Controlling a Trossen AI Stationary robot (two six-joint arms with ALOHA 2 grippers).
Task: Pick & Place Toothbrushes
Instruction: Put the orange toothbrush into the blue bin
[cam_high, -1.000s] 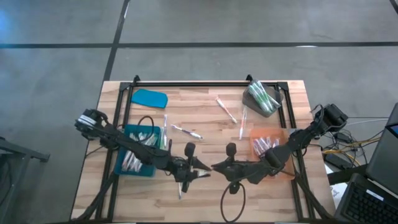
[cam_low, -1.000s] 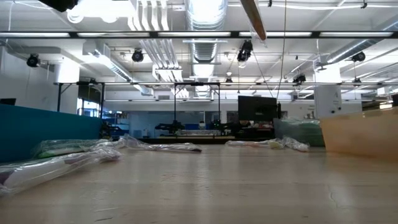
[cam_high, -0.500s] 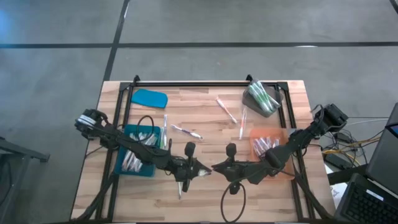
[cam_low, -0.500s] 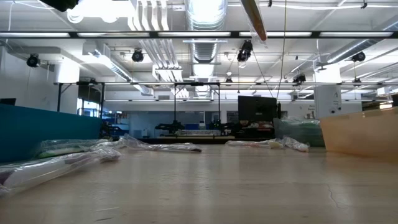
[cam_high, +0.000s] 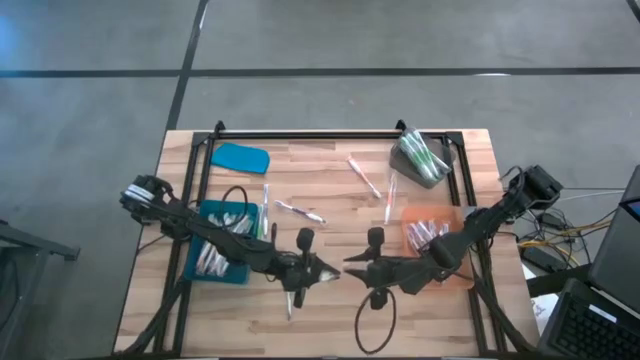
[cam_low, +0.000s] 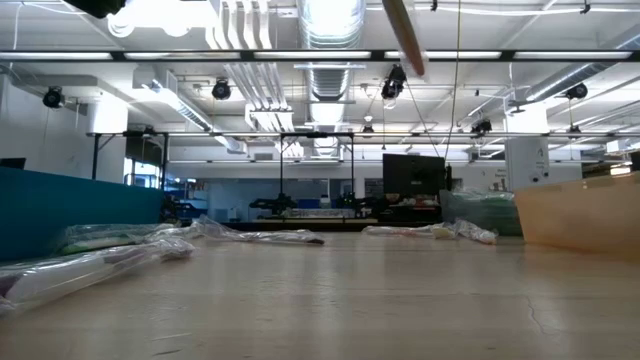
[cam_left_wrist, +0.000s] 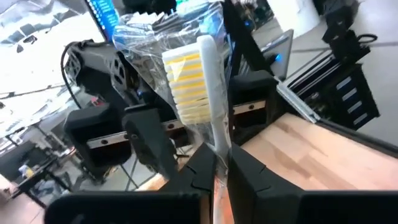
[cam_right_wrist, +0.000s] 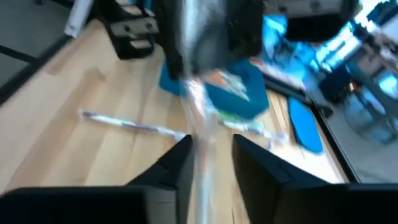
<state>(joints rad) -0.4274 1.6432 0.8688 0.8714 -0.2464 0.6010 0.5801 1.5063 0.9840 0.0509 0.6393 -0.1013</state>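
Note:
One toothbrush (cam_left_wrist: 199, 74), white-handled with yellow bristles in a clear wrapper, hangs in the air above the table's near middle. My left gripper (cam_left_wrist: 217, 168) (cam_high: 325, 270) is shut on it. My right gripper (cam_right_wrist: 211, 155) (cam_high: 350, 268) faces it from the table's right, open, with a finger on either side of the wrapped toothbrush (cam_right_wrist: 198, 106); I cannot tell whether they touch it. In the low view its end (cam_low: 405, 38) shows at the top. Other toothbrushes lie flat on the table (cam_high: 365, 178) (cam_high: 300, 211). My left gripper pinches the toothbrush's white handle (cam_left_wrist: 219, 146) between its two fingers, below the bristle head. The fingers come level from the table's left. The toothbrush reaches on past the fingertips toward my right gripper, lifted clear of the table.
A blue tray (cam_high: 205, 262) at the near left and an orange tray (cam_high: 455, 228) at the near right each hold toothbrushes. A grey bin (cam_high: 440, 165) with green ones stands at the far right. A blue lid (cam_high: 240, 157) lies at the far left. Black cables loop near both grippers.
Both arms have kept their places. In the low view the held toothbrush's end has tipped and sunk a little.

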